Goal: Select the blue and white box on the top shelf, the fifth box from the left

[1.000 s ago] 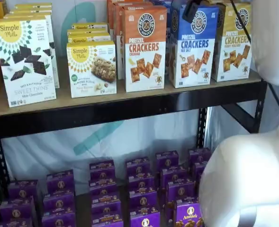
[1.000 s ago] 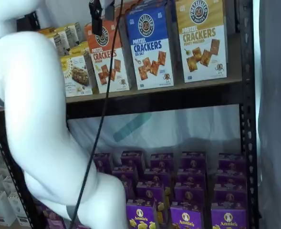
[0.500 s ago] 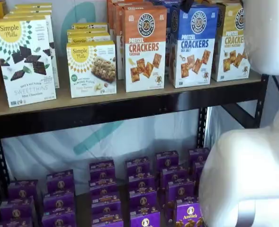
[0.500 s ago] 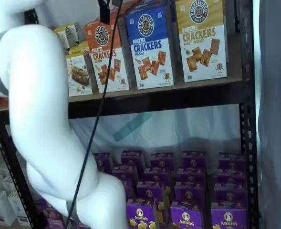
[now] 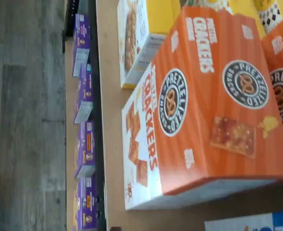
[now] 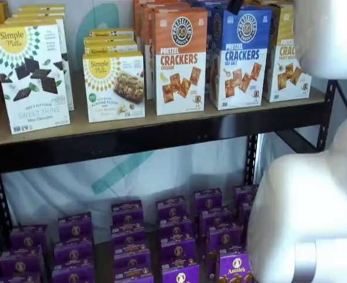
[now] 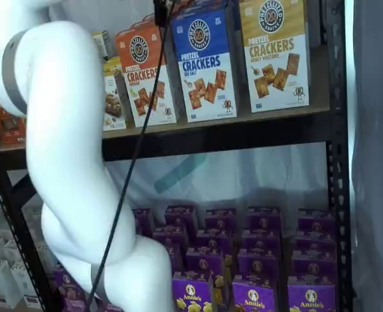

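The blue and white box (image 6: 240, 56) stands upright on the top shelf (image 6: 161, 127) in both shelf views, between an orange Cheddar box (image 6: 180, 59) and a yellow-topped box (image 6: 286, 56). It shows again as the blue and white box (image 7: 207, 62) on the top shelf (image 7: 243, 119). Only black fingertips of my gripper (image 6: 235, 5) hang from the view's top edge, just above and in front of that box. In a shelf view my gripper (image 7: 160, 10) has a cable beside it. Nothing is held. The wrist view is filled by the orange Cheddar box (image 5: 203, 96), with a sliver of the blue and white box (image 5: 256, 222) beside it.
Simple Mills boxes (image 6: 30, 73) stand at the shelf's left. Rows of purple Annie's boxes (image 6: 176, 236) fill the lower shelf. My white arm (image 7: 67, 162) covers much of one view, and the white arm (image 6: 309, 212) also bulks in front of the lower shelf. A black upright (image 7: 337, 156) bounds the shelf's right end.
The fingertips have risen toward the view's top edge and shifted from in front of the orange box toward the blue and white box. The arm has swung along with them.
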